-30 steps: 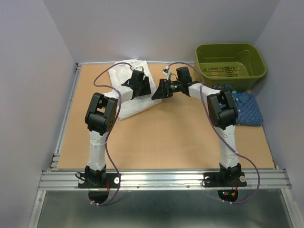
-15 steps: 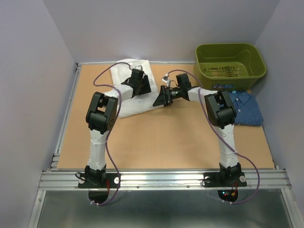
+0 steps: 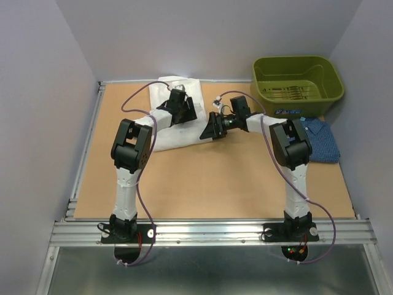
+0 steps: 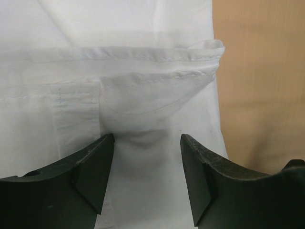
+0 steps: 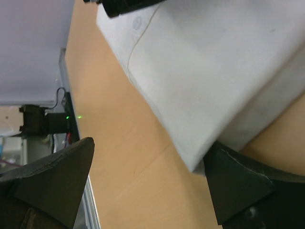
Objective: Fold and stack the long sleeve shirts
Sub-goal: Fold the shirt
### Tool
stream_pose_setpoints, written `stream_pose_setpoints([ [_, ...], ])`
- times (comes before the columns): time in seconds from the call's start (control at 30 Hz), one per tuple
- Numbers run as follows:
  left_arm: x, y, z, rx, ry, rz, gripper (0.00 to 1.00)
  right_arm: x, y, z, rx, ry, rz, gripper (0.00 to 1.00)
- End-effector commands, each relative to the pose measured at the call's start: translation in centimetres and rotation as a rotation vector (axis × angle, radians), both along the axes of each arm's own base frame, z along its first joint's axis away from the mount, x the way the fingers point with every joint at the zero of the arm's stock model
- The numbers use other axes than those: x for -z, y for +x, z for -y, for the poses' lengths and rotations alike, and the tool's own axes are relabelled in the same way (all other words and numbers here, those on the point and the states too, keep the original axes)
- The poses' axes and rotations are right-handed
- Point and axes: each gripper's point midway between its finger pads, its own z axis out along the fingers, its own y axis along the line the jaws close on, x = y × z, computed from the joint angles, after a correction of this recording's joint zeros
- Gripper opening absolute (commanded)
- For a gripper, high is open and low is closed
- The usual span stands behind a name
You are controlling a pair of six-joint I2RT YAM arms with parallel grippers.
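One desk [image 3: 215, 184], a brown board, carries everything. Two arms reach across it from its near edge.

There are two shirts. The white shirt [image 3: 167, 138] is plain and lies folded into a rough rectangle, directly under the left pincer [image 3: 182, 103] and just to the left of the right pincer [image 3: 212, 128]. The left wrist view shows a stitched hem folded across the white cloth [image 4: 143, 62] ahead of the fingertips, with a seamed panel to its left. The blue shirt [image 3: 322, 142] is dark with a fine pattern and a collar. It is folded small and lies flat, well apart from both pincers, beyond the right arm's elbow.

One olive-green bin [image 3: 295, 59] sits just behind the blue shirt.

Both pincers are released. The left pincer [image 4: 147, 143] has its jaws spread over the white cloth, clamping nothing. The right pincer [image 5: 148, 147] gapes wide at the shirt's near corner [image 5: 190, 95], which lies just off the tip of one jaw.
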Motion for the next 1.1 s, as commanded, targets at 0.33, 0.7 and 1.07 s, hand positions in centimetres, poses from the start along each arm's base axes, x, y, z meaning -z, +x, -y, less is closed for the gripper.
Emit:
stream_pose_setpoints([
  [0.33,-9.9,1.0,0.1,0.041,-0.046,0.194,0.85,-7.4,3.0,3.2,0.285,-0.180,0.241,0.97],
  [0.7,-19.2,-3.0,-9.2,-0.225,-0.092,0.317,0.81,-11.6,3.1,-5.8,0.314,-0.051,0.263,0.76],
  [1.07,-11.4,-7.6,-13.0,-0.251,0.014,0.168,0.77,-9.4,6.4,-9.2,0.506,0.160,0.124,0.36],
])
